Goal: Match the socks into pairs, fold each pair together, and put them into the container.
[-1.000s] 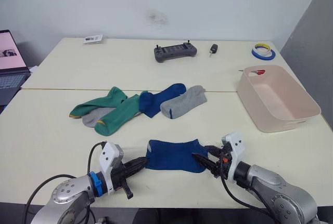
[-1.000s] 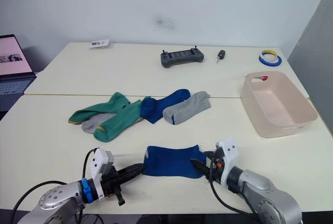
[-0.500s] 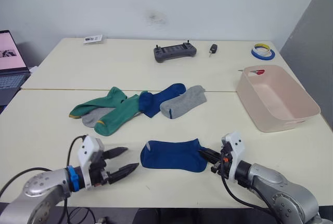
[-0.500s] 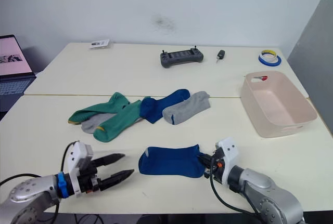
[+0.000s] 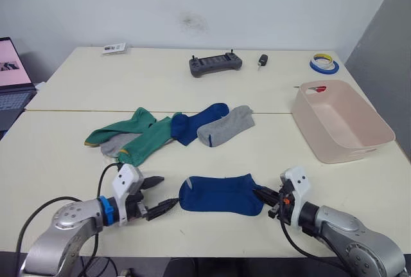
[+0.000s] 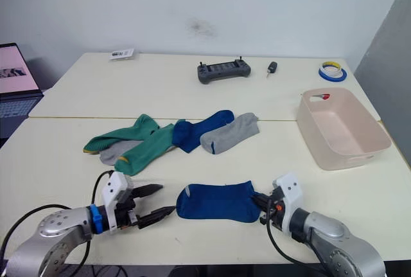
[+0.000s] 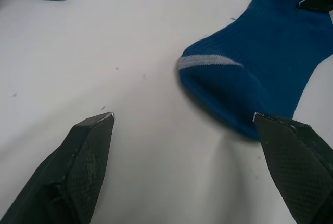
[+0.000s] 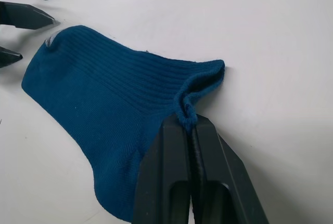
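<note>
Right gripper (image 8: 188, 130): pressed together on the cuff edge of the blue sock (image 5: 221, 195), at the sock's 3 o'clock end.
Left gripper (image 5: 166, 193): spread, tips just off the sock's toe at its 9 o'clock end, not touching.
Change, last second: a second ago both grippers were at the sock ends; half a second ago the left had let go and pulled back toward 8 o'clock with fingers apart; now it is back beside the toe. Right was open a second ago and has since closed on the cuff. Sock has slid slightly toward 3 o'clock.
Meaning: my read, the left is re-gripping the toe, so the fold hasn't started. No pair is matched yet.
Pile (image 5: 168, 133): other five socks at 12 o'clock of the held sock, overlapping: two green (image 5: 131, 137), a grey one (image 5: 117, 143) under them, second blue (image 5: 198, 121), second grey (image 5: 226, 125) touching it. Well apart from the held sock.
Container (image 5: 341, 121): at 2 o'clock, near the table's right edge; nothing sock-like inside as far as I can see.
Left wrist view adds: bare table between one finger (image 7: 80, 148) and the toe; pale stripe on the sock's toe end.
Right wrist view adds: cuff is bunched up into the closed fingers, rest of the sock lies flat.
Head views add: the layout of pile and container.
</note>
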Controlling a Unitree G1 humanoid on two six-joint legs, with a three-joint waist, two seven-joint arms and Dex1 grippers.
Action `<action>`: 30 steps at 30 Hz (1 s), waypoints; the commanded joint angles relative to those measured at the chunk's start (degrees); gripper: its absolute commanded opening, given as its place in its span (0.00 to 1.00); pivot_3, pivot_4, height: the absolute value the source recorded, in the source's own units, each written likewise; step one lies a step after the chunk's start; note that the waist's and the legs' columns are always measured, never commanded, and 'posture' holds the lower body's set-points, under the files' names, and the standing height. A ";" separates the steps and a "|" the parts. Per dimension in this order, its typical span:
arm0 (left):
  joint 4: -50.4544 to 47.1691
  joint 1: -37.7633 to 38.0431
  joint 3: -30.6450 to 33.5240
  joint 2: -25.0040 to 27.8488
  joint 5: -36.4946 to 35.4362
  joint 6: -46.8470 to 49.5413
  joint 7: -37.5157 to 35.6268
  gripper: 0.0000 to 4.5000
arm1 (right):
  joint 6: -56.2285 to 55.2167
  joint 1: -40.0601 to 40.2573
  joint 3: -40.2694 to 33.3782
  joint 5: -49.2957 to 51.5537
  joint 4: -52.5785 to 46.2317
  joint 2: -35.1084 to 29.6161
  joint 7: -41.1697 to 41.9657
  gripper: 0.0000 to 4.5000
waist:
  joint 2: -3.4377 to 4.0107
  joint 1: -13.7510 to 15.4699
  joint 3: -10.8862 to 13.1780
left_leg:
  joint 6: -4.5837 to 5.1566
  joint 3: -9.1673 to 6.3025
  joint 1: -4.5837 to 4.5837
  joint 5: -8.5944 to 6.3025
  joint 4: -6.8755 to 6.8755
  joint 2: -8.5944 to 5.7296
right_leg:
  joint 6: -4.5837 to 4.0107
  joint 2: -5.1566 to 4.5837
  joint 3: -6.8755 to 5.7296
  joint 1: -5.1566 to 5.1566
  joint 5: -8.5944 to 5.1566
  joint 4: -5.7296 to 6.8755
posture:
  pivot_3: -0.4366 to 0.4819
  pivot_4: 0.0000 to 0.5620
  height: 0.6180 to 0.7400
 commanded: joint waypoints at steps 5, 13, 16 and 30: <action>-0.71 -0.95 -4.77 -1.29 0.02 4.44 0.99 0.88 | -1.01 -0.36 -0.14 0.09 -2.32 -0.54 0.59 0.00 | 0.11 0.02 -0.08 | 0.00 0.01 0.03 0.00 0.01 -0.03 | 0.00 -0.01 0.01 0.03 0.00 0.02 | 0.48 0.27 1.00; -3.21 -2.92 -9.31 -0.87 -1.41 10.96 0.28 0.36 | -0.84 -0.25 -0.43 0.39 -2.69 -0.68 0.46 0.00 | 0.21 0.14 -0.23 | 0.00 0.01 0.04 0.00 0.01 -0.08 | 0.01 -0.03 0.01 0.09 0.00 -0.03 | 0.48 0.27 1.00; -3.28 -3.00 -9.18 -0.87 -1.57 11.29 0.26 0.17 | -0.92 -0.08 -0.40 0.38 -2.78 -0.72 0.47 0.00 | 0.22 0.12 -0.24 | 0.00 0.01 0.06 0.00 0.01 -0.06 | 0.00 -0.02 0.01 0.09 0.00 -0.02 | 0.48 0.27 1.00; -0.75 5.21 5.38 4.94 -4.43 9.17 -2.09 0.01 | -3.77 -0.51 1.69 -0.18 -2.95 0.02 2.55 0.00 | 0.22 -0.15 -0.23 | 0.00 -0.02 0.13 0.00 -0.03 0.04 | -0.01 0.05 0.03 0.03 -0.01 0.06 | 0.48 0.27 1.00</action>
